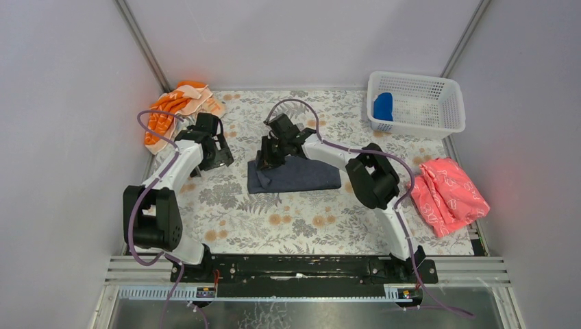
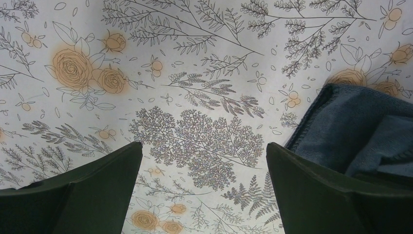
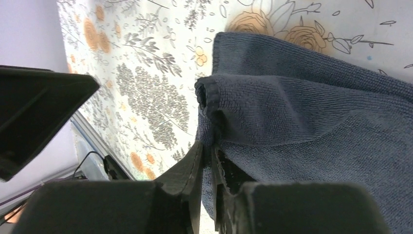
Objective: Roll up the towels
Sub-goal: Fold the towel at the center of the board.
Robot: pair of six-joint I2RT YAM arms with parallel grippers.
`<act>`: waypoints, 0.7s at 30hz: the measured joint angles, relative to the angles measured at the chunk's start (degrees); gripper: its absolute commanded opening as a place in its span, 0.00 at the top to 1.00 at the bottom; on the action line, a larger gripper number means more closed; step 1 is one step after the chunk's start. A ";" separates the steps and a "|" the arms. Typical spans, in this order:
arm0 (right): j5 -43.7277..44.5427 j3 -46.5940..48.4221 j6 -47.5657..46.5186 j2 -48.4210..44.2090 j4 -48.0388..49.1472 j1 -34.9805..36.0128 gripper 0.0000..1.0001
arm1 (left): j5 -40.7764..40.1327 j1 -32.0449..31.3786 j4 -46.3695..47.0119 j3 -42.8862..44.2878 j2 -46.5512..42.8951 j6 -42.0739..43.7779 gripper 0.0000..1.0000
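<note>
grey towel (image 1: 305, 177): lies unrolled at the middle of the table (image 1: 274, 219); its left end is raised and folded over
right fingers (image 3: 187, 168): closed on the grey towel's left end, pinching a fold of its hem; the rest of the cloth lies flat toward the right edge
left fingers (image 2: 97, 187): spread wide, holding nothing; above bare table just left of the grey towel, apart from it
blue towel (image 1: 383, 106): inside the basket (image 1: 452, 116), against its left wall
basket: white, at the far right corner
orange cloth (image 1: 175, 110): bunched at the far left corner
pink cloth (image 1: 449, 195): crumpled at the right edge
</note>
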 measured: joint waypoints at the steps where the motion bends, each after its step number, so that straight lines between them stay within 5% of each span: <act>1: 0.00 0.00 0.02 0.50 -0.02 0.00 0.73 | 0.09 0.00 0.00 0.00 0.04 0.00 0.01; 7: -0.57 0.00 0.31 2.21 -0.44 0.04 0.43 | 0.37 0.00 0.00 0.00 0.44 0.04 0.01; 14: -1.03 -2.27 -3.02 -1.01 -0.96 -0.02 0.39 | 1.73 -0.44 0.00 0.00 0.48 0.07 0.03; 21: -1.22 -21.11 -6.38 -22.08 2.01 -5.16 0.39 | 6.88 -6.34 -0.20 0.74 0.33 -2.36 0.10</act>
